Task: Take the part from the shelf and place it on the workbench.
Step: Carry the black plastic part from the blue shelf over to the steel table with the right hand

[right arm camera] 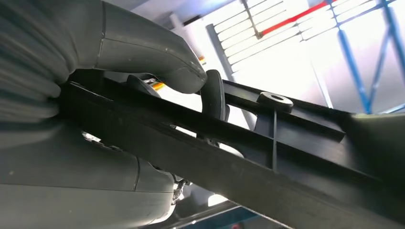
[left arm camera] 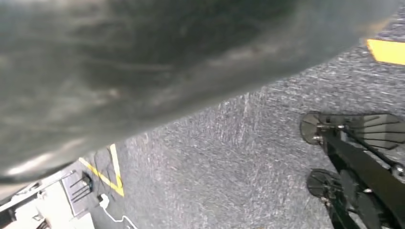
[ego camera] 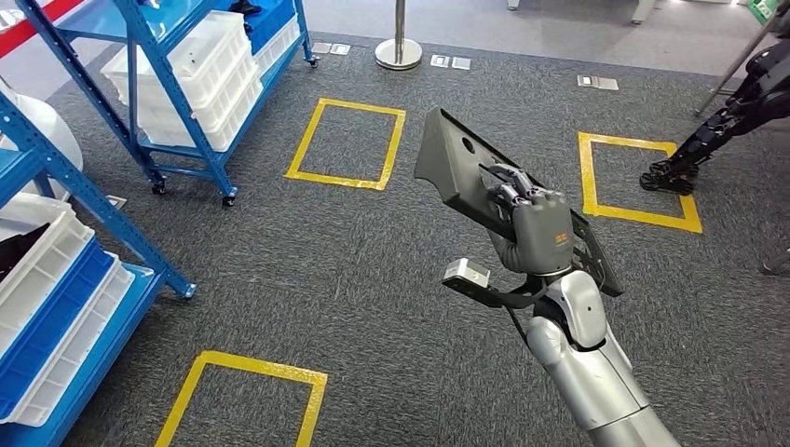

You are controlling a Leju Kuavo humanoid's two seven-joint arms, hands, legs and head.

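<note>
Near shelf: a blue shelf [ego camera: 65,186] stands at the left edge of the head view, with two white bins [ego camera: 42,256] and one blue bin [ego camera: 51,321] stacked on its lower level.
Far shelf: a second blue shelf [ego camera: 177,84] on wheels stands behind it, carrying stacked white bins [ego camera: 200,79] and a blue one at the back.
Floor marks: three yellow tape squares lie on the grey carpet [ego camera: 307,270]: one far square in the middle [ego camera: 347,142], one near square at the bottom [ego camera: 244,399], one on the right [ego camera: 638,182].
Post: one metal post with a round base [ego camera: 399,51] stands beyond the middle square.
Part: one long dark grey plastic part [ego camera: 456,163] is held in the air above the carpet, right of centre. Its long axis runs diagonally, the broad end with a hole pointing up and to the left, the thin end down and to the right.
Right robot hand: the right robot hand [ego camera: 531,209] grips the part near its middle; the right wrist view shows the thumb [right arm camera: 157,57] pressed over a rib of the part [right arm camera: 267,157].
Left robot hand: a blurred dark shape in the left wrist view; its state cannot be told.
</note>
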